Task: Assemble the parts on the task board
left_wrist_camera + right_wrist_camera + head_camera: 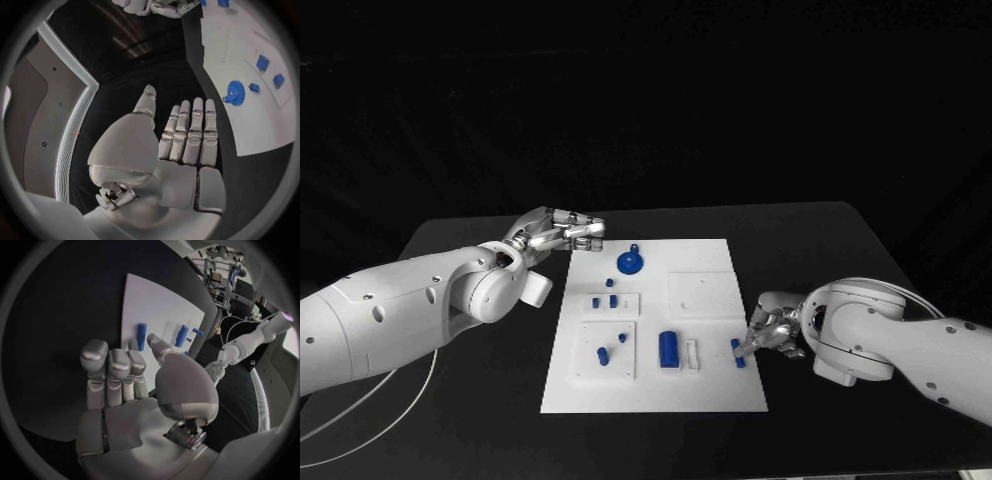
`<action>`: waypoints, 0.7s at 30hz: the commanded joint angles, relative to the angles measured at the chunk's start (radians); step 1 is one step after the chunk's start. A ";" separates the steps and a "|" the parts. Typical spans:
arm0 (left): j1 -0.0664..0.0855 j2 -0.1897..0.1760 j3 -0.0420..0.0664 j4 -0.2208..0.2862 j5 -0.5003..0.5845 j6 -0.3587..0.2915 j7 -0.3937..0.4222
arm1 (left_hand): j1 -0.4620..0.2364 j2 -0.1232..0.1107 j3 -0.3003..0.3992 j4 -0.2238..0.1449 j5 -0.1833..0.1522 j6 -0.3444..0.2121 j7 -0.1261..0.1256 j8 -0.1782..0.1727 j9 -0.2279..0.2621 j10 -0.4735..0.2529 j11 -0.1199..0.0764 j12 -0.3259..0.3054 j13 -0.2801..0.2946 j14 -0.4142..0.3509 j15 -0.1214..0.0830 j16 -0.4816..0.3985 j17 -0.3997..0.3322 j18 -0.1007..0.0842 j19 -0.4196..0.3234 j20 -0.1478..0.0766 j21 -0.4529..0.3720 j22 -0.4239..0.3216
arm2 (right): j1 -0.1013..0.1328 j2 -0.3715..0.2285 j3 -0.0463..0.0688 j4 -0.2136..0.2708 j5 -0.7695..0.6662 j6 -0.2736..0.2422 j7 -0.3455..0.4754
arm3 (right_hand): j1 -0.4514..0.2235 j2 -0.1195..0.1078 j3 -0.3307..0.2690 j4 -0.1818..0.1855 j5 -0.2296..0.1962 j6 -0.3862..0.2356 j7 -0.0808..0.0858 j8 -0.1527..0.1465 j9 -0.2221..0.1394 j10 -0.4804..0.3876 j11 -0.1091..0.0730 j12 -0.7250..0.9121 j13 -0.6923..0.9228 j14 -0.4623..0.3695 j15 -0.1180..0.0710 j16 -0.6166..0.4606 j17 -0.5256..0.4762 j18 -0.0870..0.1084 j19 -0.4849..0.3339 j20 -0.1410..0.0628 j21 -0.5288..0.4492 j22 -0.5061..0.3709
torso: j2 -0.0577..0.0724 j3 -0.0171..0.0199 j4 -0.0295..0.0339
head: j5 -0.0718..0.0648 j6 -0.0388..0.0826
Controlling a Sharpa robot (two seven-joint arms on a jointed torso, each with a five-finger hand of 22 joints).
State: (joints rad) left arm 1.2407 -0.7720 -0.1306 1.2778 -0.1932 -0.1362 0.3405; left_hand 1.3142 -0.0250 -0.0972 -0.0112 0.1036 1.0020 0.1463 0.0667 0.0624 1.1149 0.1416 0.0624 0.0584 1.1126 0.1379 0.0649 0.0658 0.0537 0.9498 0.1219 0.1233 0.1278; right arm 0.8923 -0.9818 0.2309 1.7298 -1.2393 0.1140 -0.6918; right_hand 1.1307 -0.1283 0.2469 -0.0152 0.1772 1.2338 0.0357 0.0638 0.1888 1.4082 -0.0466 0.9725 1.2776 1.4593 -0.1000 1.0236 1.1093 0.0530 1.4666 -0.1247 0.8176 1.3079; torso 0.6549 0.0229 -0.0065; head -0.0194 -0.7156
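Observation:
The white task board lies in the middle of the black table. On it are a blue gear, several small blue parts, a blue cylinder and a blue peg at its right edge. My right hand sits low beside that edge with its fingertips close to the peg and holds nothing. In the right wrist view the peg lies just beyond my right hand's curled fingers. My left hand hovers off the board's far left corner, fingers straight and empty, with the gear off to one side.
Raised white blocks on the board carry some of the parts. Black table surface surrounds the board on all sides. A white cable loops under my left arm near the table's left front.

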 commanded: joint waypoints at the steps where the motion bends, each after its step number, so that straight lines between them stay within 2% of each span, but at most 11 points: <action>1: -0.002 0.000 0.000 0.002 0.003 0.007 0.012 | -0.004 -0.006 -0.002 0.006 -0.005 0.001 0.005 0.000 0.000 -0.006 -0.003 -0.002 0.001 -0.006 0.001 -0.004 0.001 -0.019 -0.009 0.000 0.013 0.005 | -0.004 0.005 -0.002 -0.006 -0.072 0.013 -0.033 | -0.009 -0.011 0.004 0.023 -0.035 -0.004 -0.001 0.001 0.021 0.002 -0.004 0.000 0.001 0.000 -0.003 0.005 0.002 -0.001 0.050 -0.001 -0.002 0.097 | -0.004 -0.0005 -0.0001 | -0.001 -0.006; 5: -0.004 -0.001 0.000 0.003 0.003 0.007 0.012 | -0.004 -0.005 -0.002 0.006 -0.005 0.001 0.005 -0.001 0.000 -0.006 -0.003 -0.002 0.001 -0.006 0.001 -0.004 0.001 -0.018 -0.009 0.001 0.014 0.004 | -0.008 0.018 -0.010 -0.013 -0.091 0.010 -0.035 | -0.017 -0.031 0.003 0.086 -0.092 -0.009 0.000 0.000 0.048 0.004 -0.003 0.000 -0.001 0.000 -0.003 0.006 0.003 0.000 0.050 -0.001 -0.004 0.097 | -0.002 -0.0018 -0.0012 | -0.001 -0.008; 11: -0.004 -0.002 0.000 0.004 0.003 0.008 0.011 | -0.004 -0.005 -0.002 0.006 -0.005 0.001 0.005 -0.001 0.000 -0.006 -0.003 -0.002 0.001 -0.006 0.001 -0.004 0.001 -0.018 -0.009 0.001 0.014 0.004 | -0.009 0.039 -0.026 -0.027 -0.116 0.012 -0.036 | -0.020 -0.048 0.002 0.133 -0.120 -0.014 0.002 0.000 0.064 0.002 -0.001 -0.002 -0.004 0.000 -0.002 0.004 0.002 0.001 0.050 0.000 -0.006 0.097 | -0.003 -0.0013 0.0007 | 0.002 -0.013; 14: -0.004 -0.004 0.000 0.005 0.003 0.009 0.010 | -0.004 -0.005 -0.002 0.006 -0.005 0.001 0.005 -0.001 0.000 -0.006 -0.003 -0.002 0.001 -0.006 0.001 -0.004 0.001 -0.018 -0.009 0.001 0.014 0.004 | -0.009 0.049 -0.035 -0.036 -0.141 0.017 -0.036 | -0.020 -0.049 0.002 0.136 -0.121 -0.016 0.003 0.000 0.064 0.002 -0.001 -0.001 -0.003 0.000 -0.002 0.004 0.002 0.000 0.051 0.000 -0.006 0.097 | -0.003 -0.0011 -0.0002 | 0.005 -0.014; 18: -0.004 -0.006 0.000 0.008 0.003 0.008 0.011 | -0.007 -0.002 -0.002 0.007 -0.004 0.000 0.006 -0.001 0.000 -0.007 -0.002 -0.002 0.001 -0.007 0.001 -0.004 0.001 -0.016 -0.012 0.003 0.015 0.001 | -0.010 0.059 -0.051 -0.044 -0.182 0.032 -0.037 | -0.011 -0.049 0.011 0.127 -0.121 -0.017 0.004 0.000 0.062 0.001 0.000 0.000 -0.002 0.001 -0.001 0.004 0.002 0.000 0.050 0.001 -0.007 0.097 | -0.003 -0.0026 -0.0001 | 0.006 -0.017; 21: -0.005 -0.009 0.000 0.009 0.002 0.007 0.011 | -0.007 0.000 -0.002 0.004 -0.002 -0.001 0.006 -0.001 0.000 -0.007 -0.002 -0.002 0.001 -0.006 0.001 -0.004 0.001 -0.019 -0.019 0.003 0.012 -0.002 | -0.010 0.066 -0.063 -0.051 -0.206 0.054 -0.038 | 0.005 -0.050 0.033 0.098 -0.115 -0.017 0.003 0.000 0.058 -0.001 0.000 0.000 -0.001 0.000 -0.001 0.003 0.001 0.000 0.049 0.002 -0.007 0.097 | -0.002 -0.0028 -0.0004 | 0.008 -0.020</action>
State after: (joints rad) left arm 1.2367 -0.7808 -0.1317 1.2836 -0.1930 -0.1363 0.3406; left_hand 1.3142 -0.0249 -0.0999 -0.0086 0.1036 1.0020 0.1463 0.0667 0.0624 1.1149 0.1416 0.0625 0.0584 1.1127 0.1379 0.0649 0.0658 0.0537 0.9371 0.1259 0.1331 0.1273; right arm 0.8955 -0.9158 0.1787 1.6884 -1.3824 0.1103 -0.6856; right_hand 1.1278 -0.1793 0.2784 0.0872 0.0614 1.2144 0.0352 0.0638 0.8861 1.4081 -0.0466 0.9722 1.2756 1.4593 -0.1000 1.0235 1.1114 0.0531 1.4666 -0.1248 0.8146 1.3077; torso 0.6519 0.0209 -0.0064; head -0.0127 -0.7332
